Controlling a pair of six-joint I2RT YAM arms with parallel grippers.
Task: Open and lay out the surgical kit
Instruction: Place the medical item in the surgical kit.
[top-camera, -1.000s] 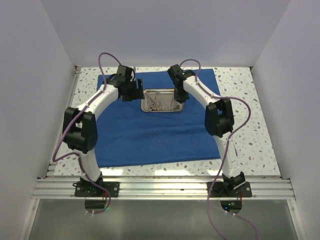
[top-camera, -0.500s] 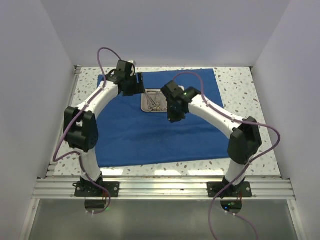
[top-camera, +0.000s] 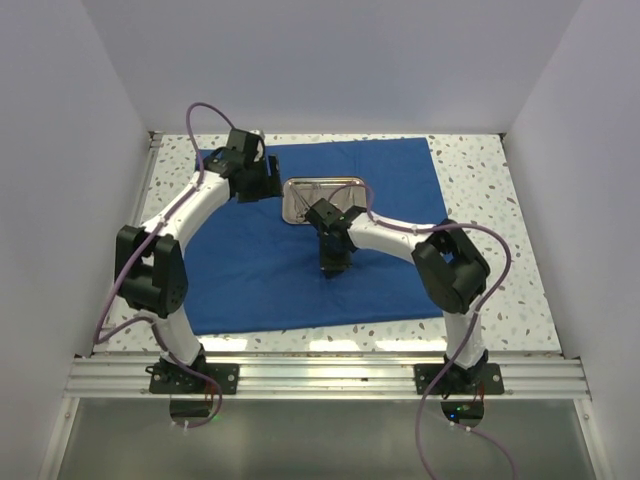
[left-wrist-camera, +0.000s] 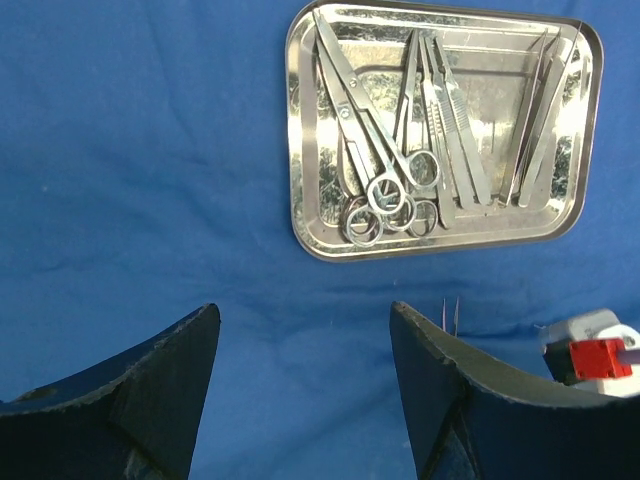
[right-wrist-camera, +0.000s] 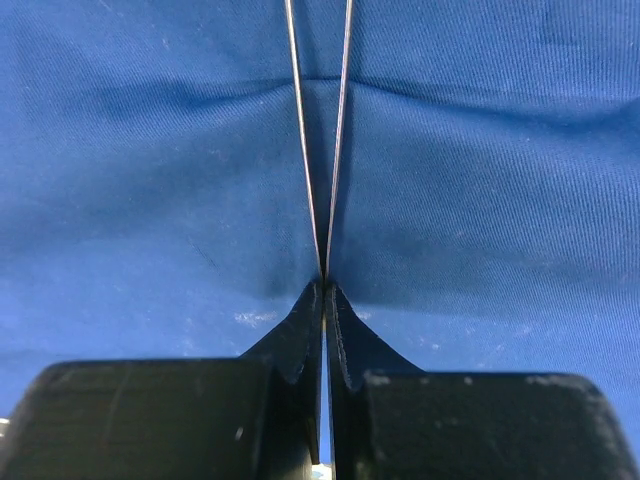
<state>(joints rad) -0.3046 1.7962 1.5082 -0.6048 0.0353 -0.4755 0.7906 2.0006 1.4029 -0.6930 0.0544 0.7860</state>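
Right now we are looking at the right claw (right-wrist-camera: 325, 290) clenching a pair of thin silver tweezers (right-wrist-camera: 306, 150) at their joined end, its two fingers pressing flat together. The two prongs are spreading apart straight ahead of the fingertips. The blue cloth (right-wrist-camera: 150, 150) is lying just beneath them, wrinkling slightly under and ahead of this claw. From above, we are seeing the right claw (top-camera: 335, 268) pointing down at the cloth (top-camera: 250, 280). The steel tray (top-camera: 300, 200) is sitting behind its wrist, farther across the speckled table (top-camera: 480, 200). The left claw (left-wrist-camera: 303, 320) is hanging released, its fingers (left-wrist-camera: 180, 380) standing wide apart with nothing between them. It is hovering above the cloth (left-wrist-camera: 120, 150), which is lying spread out below it. Ahead of this claw, the tray (left-wrist-camera: 296, 120) is resting on the cloth. It is carrying the scissors (left-wrist-camera: 360, 125) along its left side, with ring handles bunching at the end nearer the claw. Several flat straight instruments (left-wrist-camera: 455, 120) are lying to their right. Just ahead of the left claw's right finger, two fine prong tips (left-wrist-camera: 450, 310) are showing over the cloth. From above, we are seeing the left claw (top-camera: 272, 183) sitting just beside one short end of the tray.
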